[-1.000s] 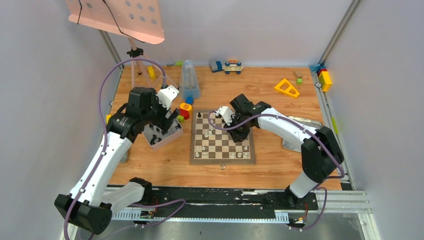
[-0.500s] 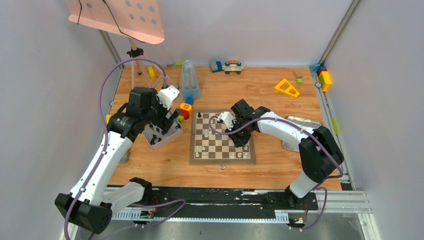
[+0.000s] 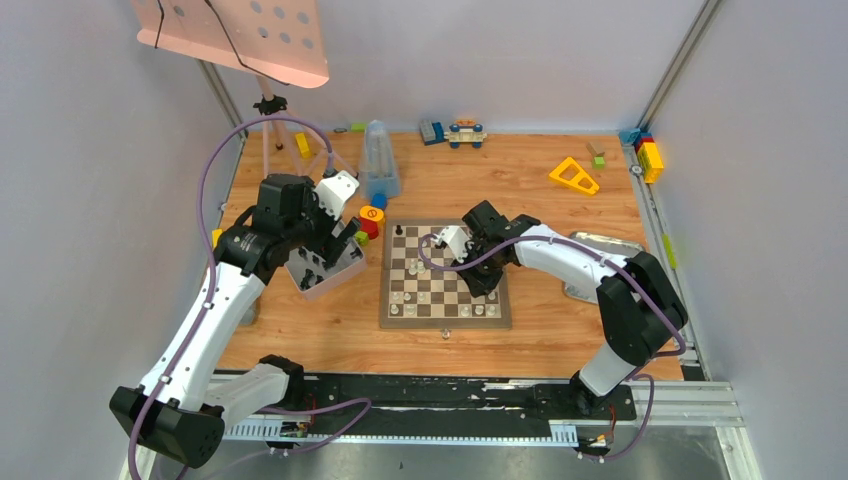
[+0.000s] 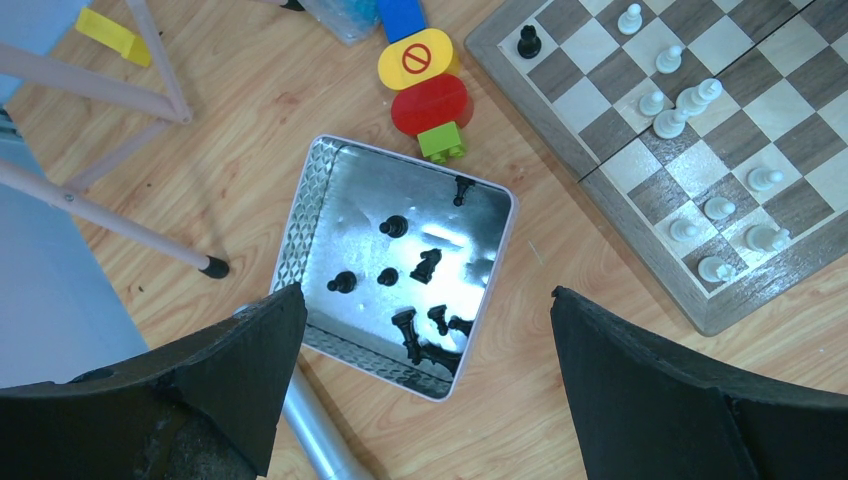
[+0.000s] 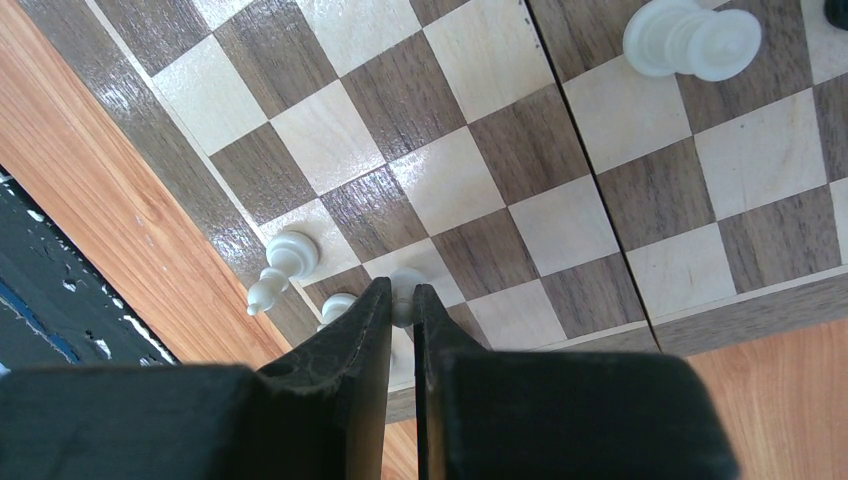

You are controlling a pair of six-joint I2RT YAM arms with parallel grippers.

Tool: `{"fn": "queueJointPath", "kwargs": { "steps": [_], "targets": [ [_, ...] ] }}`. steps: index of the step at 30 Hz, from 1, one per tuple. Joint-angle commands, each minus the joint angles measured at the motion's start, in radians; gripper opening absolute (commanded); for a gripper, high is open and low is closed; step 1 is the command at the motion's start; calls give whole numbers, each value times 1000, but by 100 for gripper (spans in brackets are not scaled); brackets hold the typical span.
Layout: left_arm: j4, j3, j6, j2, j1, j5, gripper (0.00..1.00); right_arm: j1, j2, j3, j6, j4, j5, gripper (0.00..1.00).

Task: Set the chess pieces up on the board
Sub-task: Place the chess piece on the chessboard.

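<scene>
The board [image 3: 445, 322] lies mid-table with several white chess pieces [image 3: 420, 268] and one black piece [image 3: 399, 231] on it. My right gripper [image 5: 402, 290] is shut on a small white piece [image 5: 405, 281], low over the board [image 5: 450, 180] near its front right corner [image 3: 487, 283]. Two white pieces [image 5: 280, 265] stand just in front of it. My left gripper [image 4: 425, 292] hangs open above a small metal tray [image 4: 300, 250] left of the board. Several black pieces [image 4: 428, 265] lie in that tray. Nothing is between the left fingers [image 4: 240, 370].
A stack of toy blocks [image 4: 425, 85] sits between the small tray and the board [image 4: 590, 100]. Pink stand legs [image 4: 100, 200] cross the far left. A grey metal tray [image 3: 600, 250] lies right of the board, a yellow triangle [image 3: 574, 176] behind it.
My right gripper has lowered the white piece a little, then stopped. The left arm has not moved.
</scene>
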Motion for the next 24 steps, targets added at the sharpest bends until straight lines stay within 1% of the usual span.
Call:
{"fn": "queueJointPath", "kwargs": {
  "steps": [1,3,12,17,21,24],
  "targets": [
    [10,17,2,-7,7,13,100,8,-7,-8,3,24,-10,9],
    [8,16,1,-7,7,14,100,9,-3,-8,2,23,-5,12],
    [10,12,9,-2,7,12,100,13,0,-16,-2,22,6,13],
    [11,10,10,1,7,13,100,16,8,-19,-3,22,15,16],
    [12,10,10,2,7,13,100,15,12,-17,-4,24,18,22],
    [13,7,11,3,6,14,100,15,10,-5,-3,23,21,31]
  ]
}}
